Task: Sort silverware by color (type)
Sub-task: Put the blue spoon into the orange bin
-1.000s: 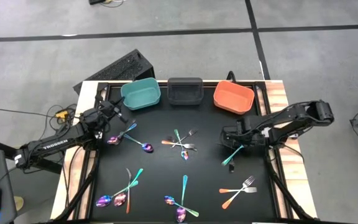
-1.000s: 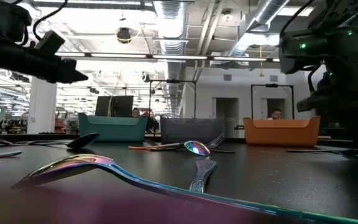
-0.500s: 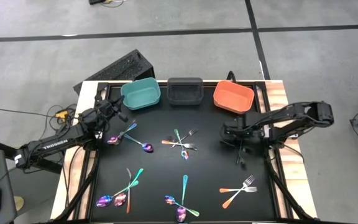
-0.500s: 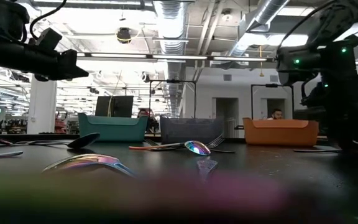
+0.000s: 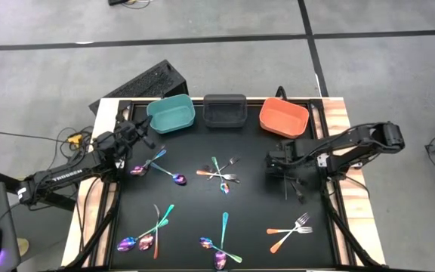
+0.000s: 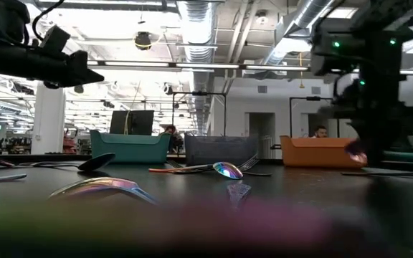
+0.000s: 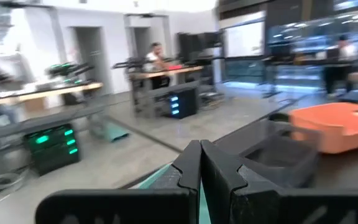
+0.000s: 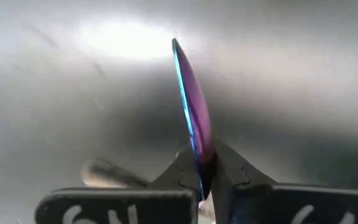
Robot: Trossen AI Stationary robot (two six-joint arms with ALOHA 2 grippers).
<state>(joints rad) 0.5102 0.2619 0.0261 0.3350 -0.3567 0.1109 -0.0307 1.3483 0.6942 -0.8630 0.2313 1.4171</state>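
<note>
2 fingers of the right gripper (image 8: 201, 171) pinch an iridescent spoon (image 8: 192, 112) edge-on by its thin rim, over the black mat (image 5: 255, 211) near the orange bin (image 5: 284, 118). Light, stiff and slick, it may well twist in so narrow a bite; a hold lower on the handle looks safer. The right wrist view shows that pinch best; the high view shows just a thin dark sliver. Farther off, the left gripper (image 7: 201, 171) is pressed together, empty, by the teal bin (image 5: 171, 114).

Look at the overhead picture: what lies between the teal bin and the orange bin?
In the high view, the dark grey bin sits between the teal bin and the orange bin.
</note>
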